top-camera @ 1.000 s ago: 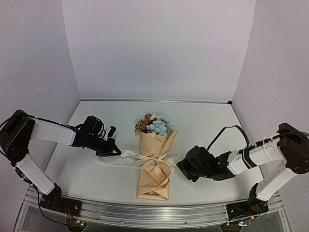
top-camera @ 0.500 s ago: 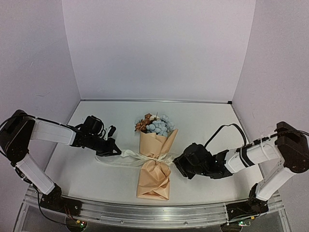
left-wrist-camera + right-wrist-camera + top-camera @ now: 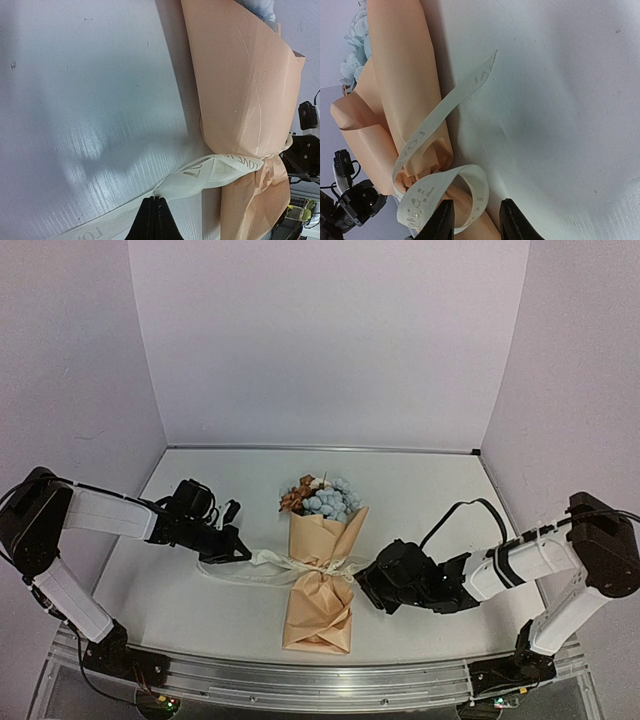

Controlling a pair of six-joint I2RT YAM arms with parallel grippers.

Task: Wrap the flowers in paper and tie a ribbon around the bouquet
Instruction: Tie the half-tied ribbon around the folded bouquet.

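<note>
bouquet: tan kraft-paper cone with flower heads at the wide end. It lies flat mid-table, wide end toward the back wall, crumpled narrow tail toward the arm bases.
flowers: small bunch of pale blue round blooms and brown-orange blooms, poking out of the cone's far mouth. Stems are hidden inside the wrap.
paper: peach-brown kraft sheet rolled around the bunch, pinched in at the waist and flaring out on both sides of it.
ribbon: long narrow cream-white fabric strip with grey lettering, wrapped around the cone's waist. One run goes left across the table to the left arm. On the right side a loop curls off the waist, and a loose end slants off the cone's right side, its tip out over the table. Can't tell whether it's actually knotted.
left gripper: low over the table, left of the bouquet. Jaws are pressed tight together, pinching the ribbon where it folds.
right gripper: right of the bouquet's waist, close in. Fingers are partly apart with the ribbon loop sitting in the gap. No pinch visible, so nothing is held.
table: white top, with the bouquet and both ribbon runs resting on it.
</note>
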